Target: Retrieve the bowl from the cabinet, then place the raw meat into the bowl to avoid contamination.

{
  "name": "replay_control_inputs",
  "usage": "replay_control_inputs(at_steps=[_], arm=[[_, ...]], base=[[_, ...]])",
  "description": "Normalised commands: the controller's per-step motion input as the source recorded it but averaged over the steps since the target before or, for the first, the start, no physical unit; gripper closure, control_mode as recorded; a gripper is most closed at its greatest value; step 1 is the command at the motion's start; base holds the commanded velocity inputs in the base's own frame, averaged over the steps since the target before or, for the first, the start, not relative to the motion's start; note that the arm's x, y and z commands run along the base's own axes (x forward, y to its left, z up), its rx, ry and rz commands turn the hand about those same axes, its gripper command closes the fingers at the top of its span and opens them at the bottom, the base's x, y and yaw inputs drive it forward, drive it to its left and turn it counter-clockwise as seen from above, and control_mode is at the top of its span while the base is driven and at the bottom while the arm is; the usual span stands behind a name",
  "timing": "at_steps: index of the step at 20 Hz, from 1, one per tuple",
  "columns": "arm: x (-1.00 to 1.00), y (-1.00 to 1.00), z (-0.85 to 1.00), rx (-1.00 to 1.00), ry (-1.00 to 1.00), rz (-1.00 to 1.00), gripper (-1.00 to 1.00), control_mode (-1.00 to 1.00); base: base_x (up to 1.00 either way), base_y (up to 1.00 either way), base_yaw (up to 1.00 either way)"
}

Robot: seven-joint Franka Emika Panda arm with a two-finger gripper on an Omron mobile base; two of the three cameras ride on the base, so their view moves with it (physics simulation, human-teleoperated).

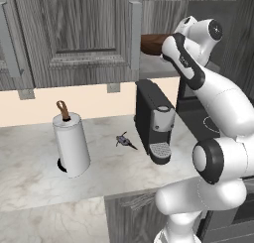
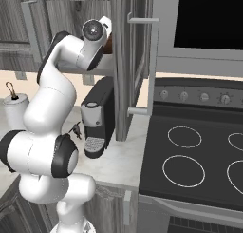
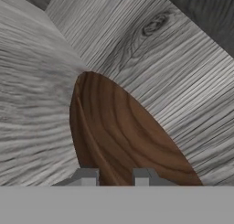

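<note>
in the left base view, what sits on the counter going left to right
paper towel roll → raw meat → coffee machine

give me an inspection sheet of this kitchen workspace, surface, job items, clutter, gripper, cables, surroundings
Surface: marbled counter, light-coloured.
Bowl: brown wooden bowl on the shelf inside the open cabinet, its rim at the gripper.
Raw meat: small dark lump lying on the counter between the paper-towel roll and the coffee machine, not yet in the bowl.
Clutter: white paper-towel roll upright on its holder; dark coffee machine.
Gripper: gripper reaching into the cabinet, fingers open around the bowl's rim.
Cables: nothing seen.
Surroundings: stove with four rings to the right; dark microwave above it.
</note>
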Motion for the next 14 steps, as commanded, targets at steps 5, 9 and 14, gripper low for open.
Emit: replay_control_inputs(at_steps=[5, 9, 14], arm=[[0.00, 0.00, 0.00, 0.00, 0.00, 0.00, 1.00, -1.00], [-0.10, 0.00, 0.00, 0.00, 0.00, 0.00, 1.00, -1.00], [-0.21, 0.00, 0.01, 0.00, -0.01, 0.00, 1.00, -1.00]], base=[[0.00, 0.00, 0.00], [0.00, 0.00, 0.00], [0.00, 0.00, 0.00]])
